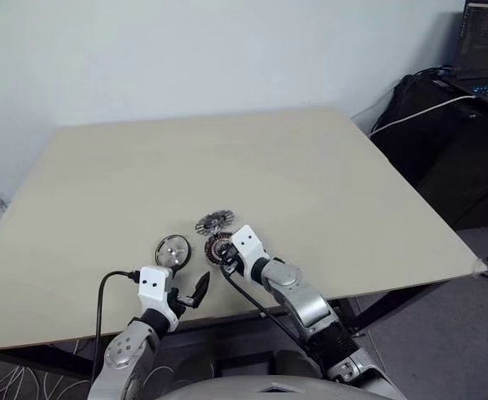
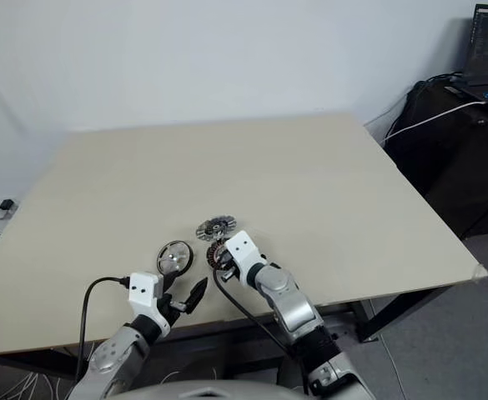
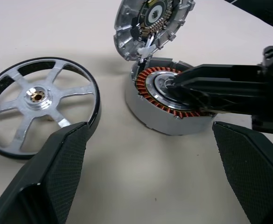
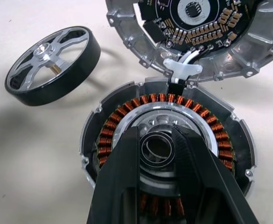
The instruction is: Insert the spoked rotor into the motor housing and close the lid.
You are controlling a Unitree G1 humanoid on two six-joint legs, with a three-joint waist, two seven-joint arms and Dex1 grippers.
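Note:
The motor housing (image 4: 127, 116), a round case with copper windings, lies near the table's front edge. My right gripper (image 4: 156, 135) reaches down over it, shut on a small metal ring (image 4: 157, 156) at the housing's pale centre. The lid (image 4: 248, 51), a silver plate carrying a round circuit board, stands tilted up at the housing's far rim, joined to it by a white connector. The spoked rotor (image 3: 38, 100), silver spokes inside a dark outer band, lies flat on the table to the left of the housing. My left gripper (image 3: 150, 130) hovers open just in front of the rotor and housing, holding nothing.
The beige table (image 1: 252, 167) stretches far beyond the parts. Its front edge runs right under both wrists. A dark stand with a laptop (image 1: 485, 50) and cables sits past the table's right back corner. A black cable (image 1: 102, 308) hangs from my left wrist.

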